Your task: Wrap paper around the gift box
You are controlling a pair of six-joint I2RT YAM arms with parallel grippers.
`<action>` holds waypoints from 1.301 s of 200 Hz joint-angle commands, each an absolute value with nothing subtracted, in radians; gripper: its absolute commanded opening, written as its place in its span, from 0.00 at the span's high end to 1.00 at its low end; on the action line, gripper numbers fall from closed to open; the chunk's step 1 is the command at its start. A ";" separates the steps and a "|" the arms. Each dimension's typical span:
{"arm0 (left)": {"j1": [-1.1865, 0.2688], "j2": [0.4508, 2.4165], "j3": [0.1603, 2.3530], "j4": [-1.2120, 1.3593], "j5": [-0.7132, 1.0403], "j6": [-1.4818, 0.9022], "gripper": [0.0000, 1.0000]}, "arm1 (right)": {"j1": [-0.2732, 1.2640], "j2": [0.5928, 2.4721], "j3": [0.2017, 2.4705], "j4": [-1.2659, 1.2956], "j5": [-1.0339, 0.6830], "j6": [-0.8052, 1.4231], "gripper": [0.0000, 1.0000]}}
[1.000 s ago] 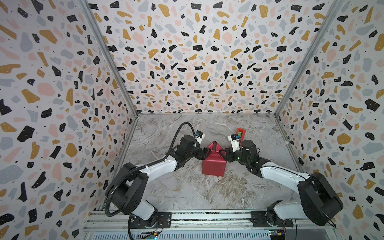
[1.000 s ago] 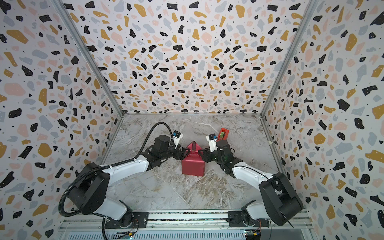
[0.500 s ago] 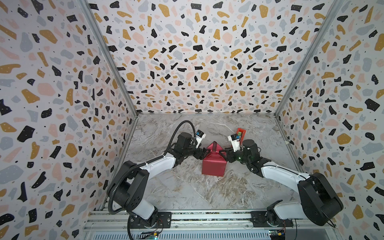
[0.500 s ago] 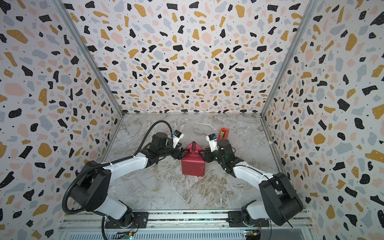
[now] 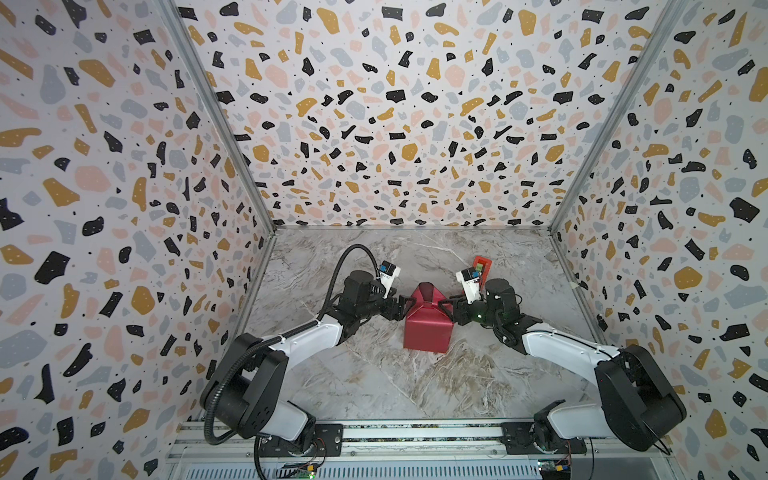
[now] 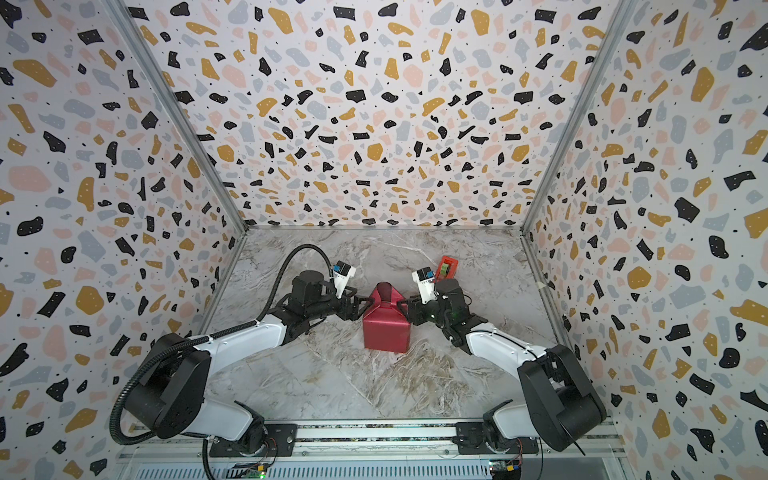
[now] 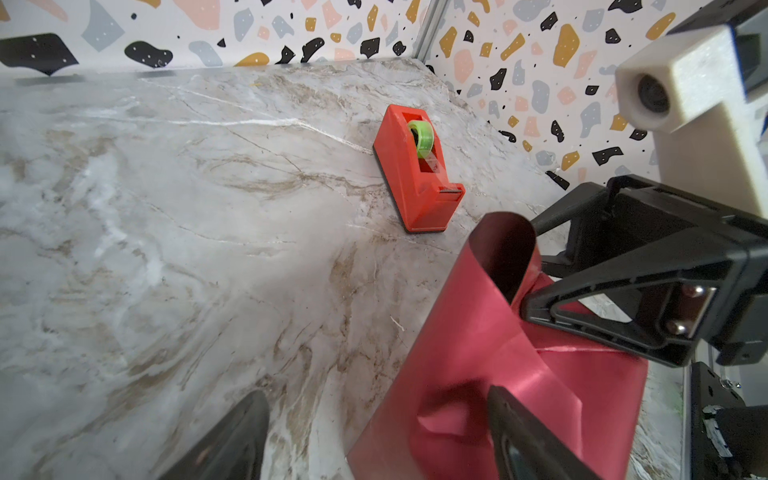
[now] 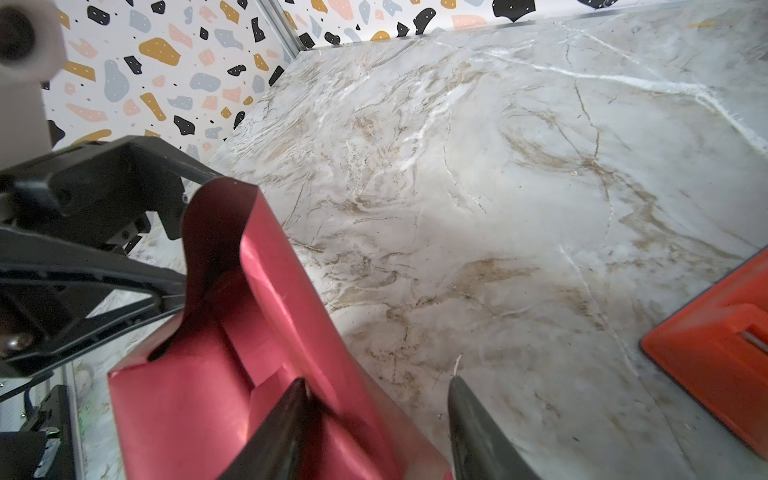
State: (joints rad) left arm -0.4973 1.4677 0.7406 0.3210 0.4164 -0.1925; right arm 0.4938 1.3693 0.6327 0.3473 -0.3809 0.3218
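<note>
Judging from how the sheet lies, the step in hand is the closing of the parcel's far end, with the body already wrapped. The left hand (image 5: 399,308) sits against the parcel's upper left edge, jaws spread wide and gripping nothing. In the left wrist view one finger (image 7: 528,436) lies over the paper, and its mate hangs above the bare worktop (image 5: 365,374). The paper (image 5: 428,330), crimson face outward, forms a block at the middle of the worktop. The gift box is fully covered and cannot itself be seen. At the far end a loose tongue of paper (image 5: 424,291) stands upright, curled into an arch and not yet folded down. The right hand (image 5: 448,309) meets the upper right edge, jaws partly apart and clamped on nothing. In the right wrist view one finger (image 8: 282,424) presses the side fold inward, while the other is clear of the sheet. The tape dispenser (image 5: 482,266) stands behind the right hand, near the parcel but apart from it. The next move, in my assessment, calls for creasing both side folds flat. One hand would then lay the tongue down and pin it while the other fetches tape. The glossy sheet looks likely to spring back if released.
</note>
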 commanded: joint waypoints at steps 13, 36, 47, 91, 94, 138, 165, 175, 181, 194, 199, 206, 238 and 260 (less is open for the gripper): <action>-0.491 1.496 0.751 0.342 0.400 -0.192 0.19 | 0.493 1.379 0.615 0.276 -0.396 0.299 0.46; -0.492 1.526 0.772 0.353 0.431 -0.152 0.19 | 0.494 1.381 0.617 0.278 -0.393 0.297 0.46; -0.491 1.538 0.786 0.346 0.445 -0.118 0.21 | 0.493 1.384 0.617 0.278 -0.393 0.295 0.46; -0.491 1.579 0.848 0.293 0.528 -0.008 0.26 | 0.493 1.390 0.618 0.273 -0.391 0.289 0.46; -0.491 1.581 0.850 0.290 0.534 -0.003 0.26 | 0.494 1.390 0.619 0.274 -0.391 0.289 0.46; -0.491 1.619 0.899 0.245 0.604 0.060 0.36 | 0.491 1.391 0.624 0.271 -0.388 0.285 0.46; -0.491 1.649 0.933 0.201 0.649 0.093 0.45 | 0.491 1.389 0.623 0.270 -0.388 0.284 0.46; -0.491 1.659 0.941 0.200 0.665 0.098 0.48 | 0.491 1.387 0.624 0.269 -0.388 0.285 0.46; -0.491 1.666 0.947 0.197 0.677 0.100 0.49 | 0.491 1.390 0.623 0.269 -0.388 0.284 0.46; -0.491 1.682 0.967 0.173 0.690 0.111 0.54 | 0.491 1.390 0.623 0.270 -0.388 0.285 0.46; -0.491 1.688 0.978 0.163 0.695 0.118 0.55 | 0.491 1.390 0.623 0.270 -0.389 0.286 0.46; -0.491 1.694 0.986 0.153 0.704 0.124 0.57 | 0.491 1.389 0.624 0.270 -0.388 0.286 0.46; -0.491 1.712 1.007 0.140 0.740 0.133 0.64 | 0.491 1.390 0.626 0.266 -0.388 0.286 0.47; -0.491 1.715 1.015 0.140 0.751 0.134 0.70 | 0.490 1.394 0.629 0.266 -0.388 0.287 0.46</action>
State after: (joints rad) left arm -0.4938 1.6997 0.9951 0.1673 0.7174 0.1112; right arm 0.4900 1.3735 0.6323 0.3500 -0.3859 0.3080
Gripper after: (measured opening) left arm 0.323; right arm 0.535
